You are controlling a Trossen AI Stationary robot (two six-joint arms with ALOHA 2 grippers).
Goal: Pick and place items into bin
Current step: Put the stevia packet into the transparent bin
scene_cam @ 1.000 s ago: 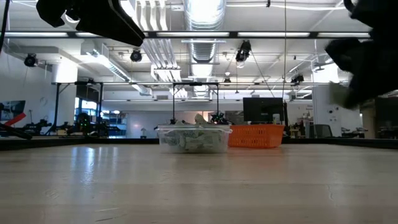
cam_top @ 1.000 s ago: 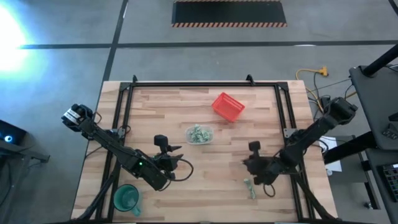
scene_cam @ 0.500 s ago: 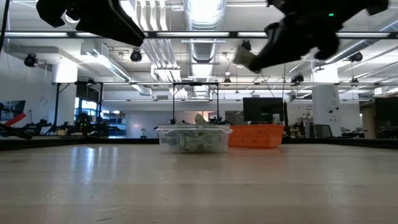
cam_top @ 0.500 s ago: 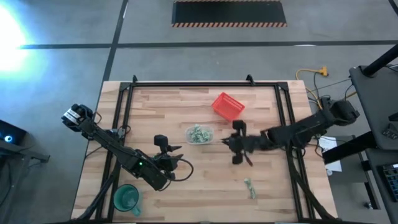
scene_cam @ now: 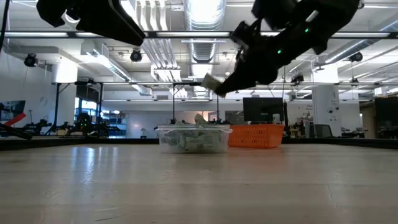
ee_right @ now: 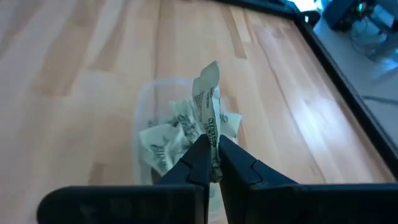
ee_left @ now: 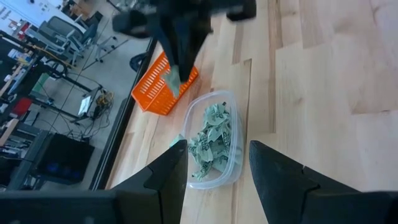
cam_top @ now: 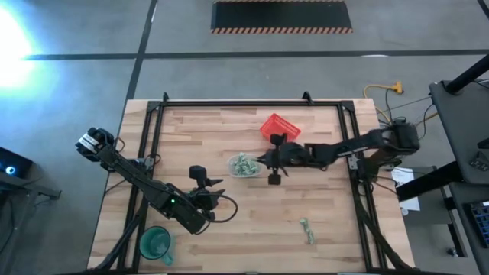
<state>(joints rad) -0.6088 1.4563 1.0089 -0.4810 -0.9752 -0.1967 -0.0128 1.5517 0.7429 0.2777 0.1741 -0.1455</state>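
The bin (cam_top: 244, 164) is a small clear container on the table's middle, filled with several pale green and white wrapped items (ee_left: 210, 138). My right gripper (cam_top: 264, 161) hovers just right of the bin, above its rim, shut on one wrapped item (ee_right: 209, 106), which also shows in the low view (scene_cam: 210, 82). Another item or two (cam_top: 307, 230) lie on the wood near the front right. My left gripper (cam_top: 200, 177) waits open at the near left, pointing at the bin, nothing between its fingers (ee_left: 174, 165). My right gripper pinches the wrapped item by its near end (ee_right: 212, 138) between its two fingers. The fingers reach in from the table's right, slanting down. The item sticks out past the fingertips, lifted clear, over the bin's right rim.
A red mesh basket (cam_top: 280, 130) stands just behind and right of the bin. A green cup (cam_top: 155, 243) sits at the near left corner. A black frame (cam_top: 229, 105) runs along the table's far and side edges. Bare wood lies in front of the bin.
My right gripper has swung from the near right of the table, by the loose item or two, toward the far left to the bin, staying shut on one item carried clear of the table. It has rolled and turned along the way.
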